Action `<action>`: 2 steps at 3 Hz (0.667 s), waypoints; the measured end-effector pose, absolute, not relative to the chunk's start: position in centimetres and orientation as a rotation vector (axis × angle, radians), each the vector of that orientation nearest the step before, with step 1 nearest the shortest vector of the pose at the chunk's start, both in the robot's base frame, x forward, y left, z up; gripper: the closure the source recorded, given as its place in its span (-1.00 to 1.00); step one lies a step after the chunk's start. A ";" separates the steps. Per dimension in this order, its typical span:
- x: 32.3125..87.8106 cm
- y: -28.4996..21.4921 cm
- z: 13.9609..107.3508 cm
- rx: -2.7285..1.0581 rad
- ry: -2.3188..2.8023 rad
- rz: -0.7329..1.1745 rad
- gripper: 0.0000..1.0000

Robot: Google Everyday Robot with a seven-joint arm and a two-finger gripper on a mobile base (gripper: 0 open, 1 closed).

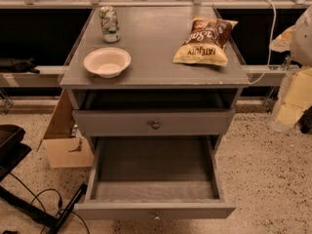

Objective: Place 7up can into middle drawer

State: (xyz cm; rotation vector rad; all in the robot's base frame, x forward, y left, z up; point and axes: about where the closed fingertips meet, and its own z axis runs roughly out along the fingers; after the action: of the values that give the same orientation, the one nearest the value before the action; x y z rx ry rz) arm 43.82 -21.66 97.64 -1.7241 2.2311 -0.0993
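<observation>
Green 7up can (pixel 109 24); gripper fingers partly seen at the right edge

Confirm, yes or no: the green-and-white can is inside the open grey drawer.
No, the green-and-white 7up can stands on the grey cabinet top behind the white bowl; the tool is partly in view at the right edge.

The 7up can (pixel 109 24) looks like thin metal, printed sides with a slight sheen. Chip bag (pixel 205 40) is crinkly, glossy plastic. White bowl (pixel 107 61) is smooth and fairly matt. The surface (pixel 156 48) and middle drawer (pixel 154 167) are matt grey paint, with a speckled stone floor (pixel 263 169) and a plain cardboard box (pixel 66 147).
</observation>
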 end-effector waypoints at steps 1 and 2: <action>43.8 -21.7 97.6 -1.724 2.231 -0.099 -1.00; 46.0 -20.9 97.1 -1.691 2.161 -0.054 -1.00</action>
State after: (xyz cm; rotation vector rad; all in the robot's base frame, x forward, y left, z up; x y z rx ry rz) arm 45.99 -20.90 97.11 -1.6911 2.1605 -0.0541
